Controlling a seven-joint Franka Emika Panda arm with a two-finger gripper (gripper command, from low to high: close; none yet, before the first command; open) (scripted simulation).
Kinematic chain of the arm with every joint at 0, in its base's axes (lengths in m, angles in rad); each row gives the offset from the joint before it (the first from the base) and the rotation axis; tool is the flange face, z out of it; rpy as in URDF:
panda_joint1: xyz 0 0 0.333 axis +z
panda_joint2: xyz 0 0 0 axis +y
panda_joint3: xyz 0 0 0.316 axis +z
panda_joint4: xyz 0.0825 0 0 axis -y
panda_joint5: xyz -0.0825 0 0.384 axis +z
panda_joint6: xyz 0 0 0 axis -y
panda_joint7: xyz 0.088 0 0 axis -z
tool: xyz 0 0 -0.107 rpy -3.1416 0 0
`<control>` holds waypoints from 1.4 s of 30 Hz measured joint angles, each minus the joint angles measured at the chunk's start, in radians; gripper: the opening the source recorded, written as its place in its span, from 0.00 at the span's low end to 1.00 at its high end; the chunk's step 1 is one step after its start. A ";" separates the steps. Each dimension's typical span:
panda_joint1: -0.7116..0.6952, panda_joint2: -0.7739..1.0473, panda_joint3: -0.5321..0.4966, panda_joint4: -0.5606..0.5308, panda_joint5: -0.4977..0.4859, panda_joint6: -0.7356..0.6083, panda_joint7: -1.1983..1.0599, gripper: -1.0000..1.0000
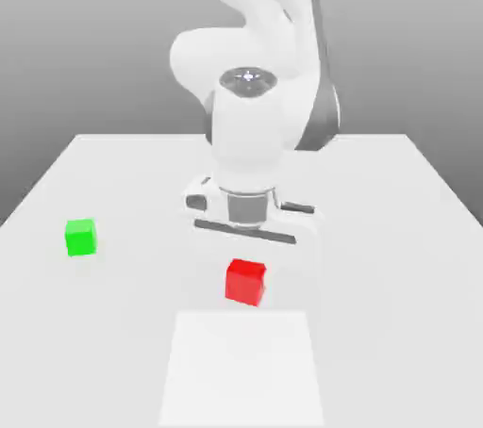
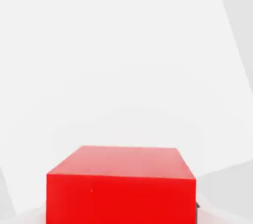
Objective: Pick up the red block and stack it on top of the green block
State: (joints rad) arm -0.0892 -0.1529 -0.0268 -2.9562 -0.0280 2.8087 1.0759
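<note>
Red block [image 1: 246, 282]: on the surface [image 1: 396, 256], directly beneath the gripper [image 1: 247, 252]; finger state cannot be told. Green block [image 1: 81, 238]: well apart, exterior view's left.

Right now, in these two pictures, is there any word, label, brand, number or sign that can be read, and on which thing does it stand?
None: no text can be read.
The red block has plain faces in both views, with no marking.
The green block is plain too.
The white table carries no writing.
The arm's white body shows no brand or number.
</note>
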 joint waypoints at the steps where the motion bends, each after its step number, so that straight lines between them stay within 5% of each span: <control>1: -0.035 -0.013 -0.027 0.001 -0.017 -0.012 -0.014 0.00; 19: -0.687 -0.161 -0.502 0.005 -0.309 -0.152 -0.298 0.00; 33: -0.608 0.010 -0.577 0.008 -0.181 0.021 -0.395 0.00; 42: -0.524 0.146 -0.595 0.007 0.032 0.136 -0.543 0.00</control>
State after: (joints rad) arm -0.6131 -0.0067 -0.6221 -2.9494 0.0036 2.9446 0.5334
